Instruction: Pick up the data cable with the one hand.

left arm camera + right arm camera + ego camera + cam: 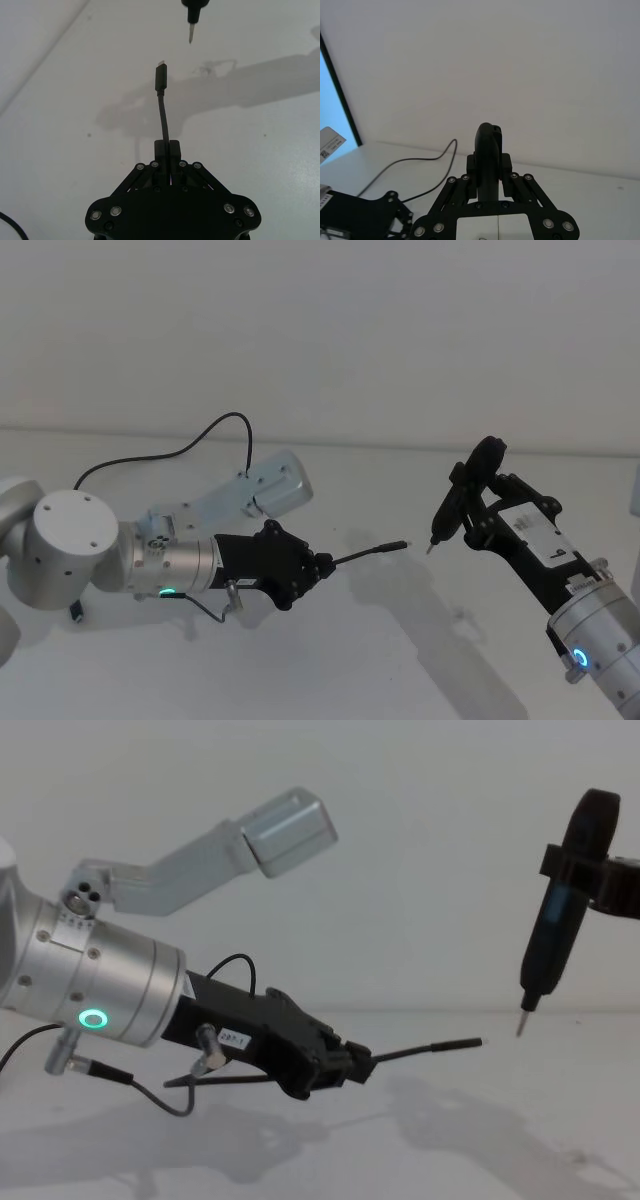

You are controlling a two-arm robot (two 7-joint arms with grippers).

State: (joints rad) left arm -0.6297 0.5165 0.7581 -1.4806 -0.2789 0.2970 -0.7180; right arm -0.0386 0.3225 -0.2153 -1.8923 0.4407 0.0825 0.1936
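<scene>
The left pincer [325, 563] is clamped on the cable [372, 552] just behind its plug, which sticks out rightward above the table [400, 660], near the tool [443, 518] gripped by the right pincer [472, 502]. Best lift gently, grip firm, plug clear of that pin tip.

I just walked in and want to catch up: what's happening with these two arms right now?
The left gripper has its jaws shut on the data cable just behind its plug, holding it up off the white table with the plug pointing toward the right arm. The right gripper has its jaws shut on a slim black tool, held upright with its pin tip near the plug but not touching it.
</scene>
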